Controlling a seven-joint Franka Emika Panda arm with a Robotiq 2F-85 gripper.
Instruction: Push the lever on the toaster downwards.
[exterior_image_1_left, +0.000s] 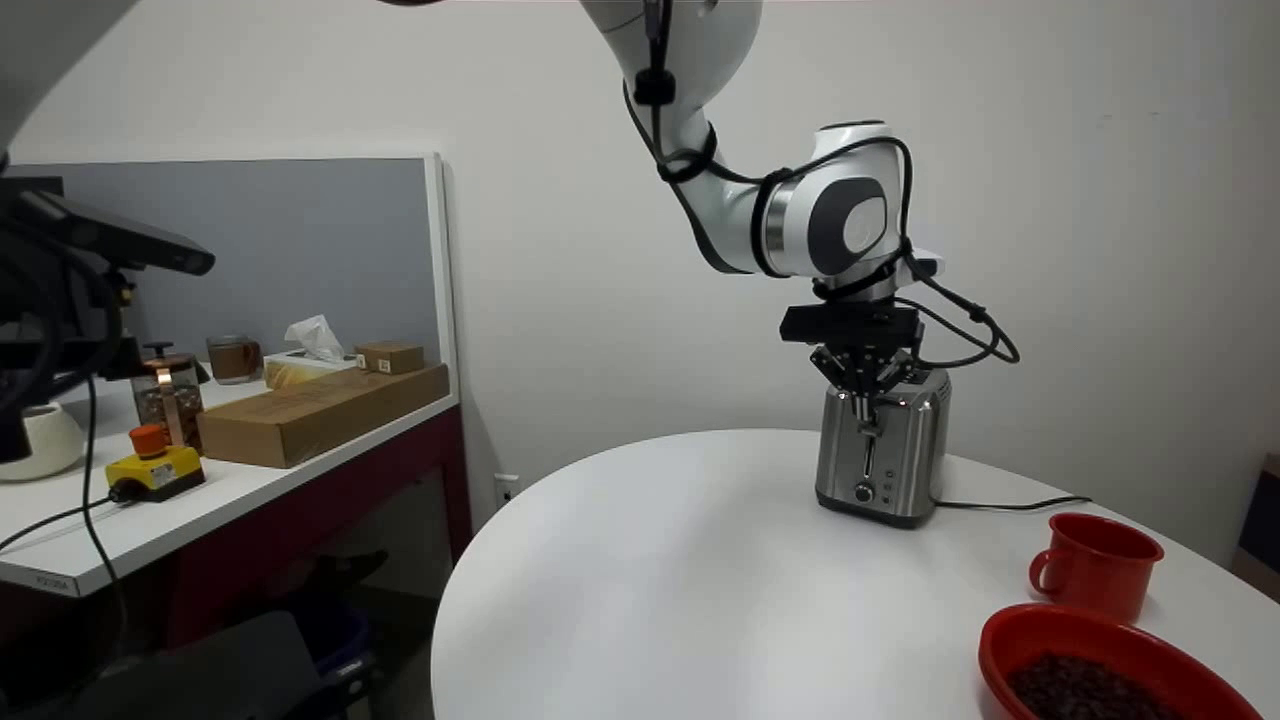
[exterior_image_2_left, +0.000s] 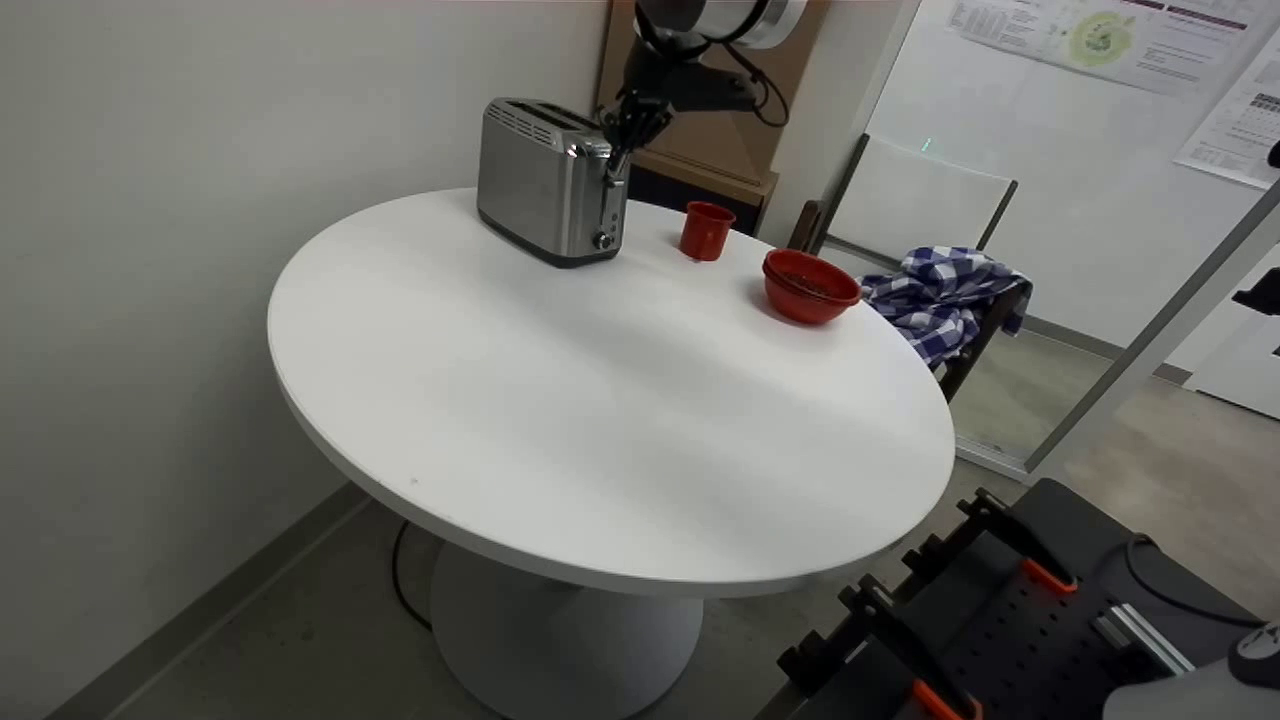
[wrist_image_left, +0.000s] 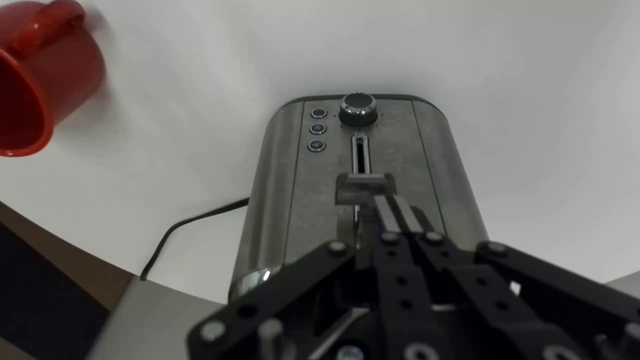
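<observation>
The gripper (wrist_image_left: 392, 200) has its fingers pressed together, nothing between them, tips at the lever (wrist_image_left: 365, 189), centre of the wrist view. From where I stand, contact cannot be confirmed. Caution: the tips sit toward the lever's right edge in that view; an off-centre push may slip off. The toaster (exterior_image_1_left: 890, 450) stands upright on the tabletop (exterior_image_1_left: 680, 560), right of centre in an exterior view; pressing inward as well as down could slide or tip it.
</observation>
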